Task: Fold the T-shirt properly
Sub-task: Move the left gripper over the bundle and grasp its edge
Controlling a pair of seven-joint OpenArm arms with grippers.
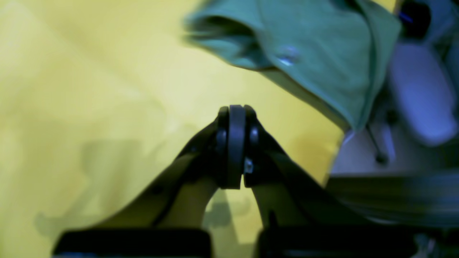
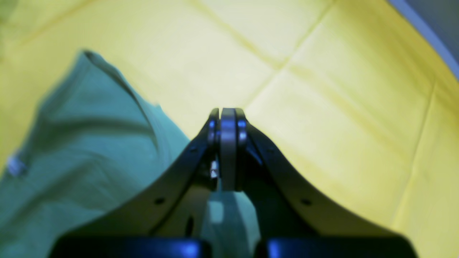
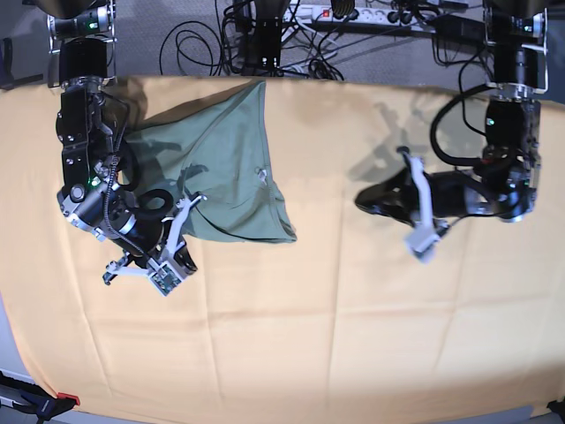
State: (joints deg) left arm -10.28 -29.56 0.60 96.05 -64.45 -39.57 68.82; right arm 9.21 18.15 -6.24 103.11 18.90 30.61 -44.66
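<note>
The sage-green T-shirt (image 3: 225, 163) lies crumpled and partly folded on the yellow cloth at the back left in the base view. My right gripper (image 3: 196, 200) is shut with nothing visible between its fingers, and its tip hovers over the shirt's lower left edge. In the right wrist view the T-shirt (image 2: 82, 150) fills the left side beneath that gripper (image 2: 227, 111). My left gripper (image 3: 362, 201) is shut and empty, over bare cloth well to the right of the shirt. In the left wrist view the T-shirt (image 1: 322, 50) sits beyond the shut gripper (image 1: 236, 109).
A large yellow-orange cloth (image 3: 309, 336) covers the table. Cables and a power strip (image 3: 353, 13) run along the back edge. Past the table edge, a blurred white object (image 1: 423, 93) shows in the left wrist view.
</note>
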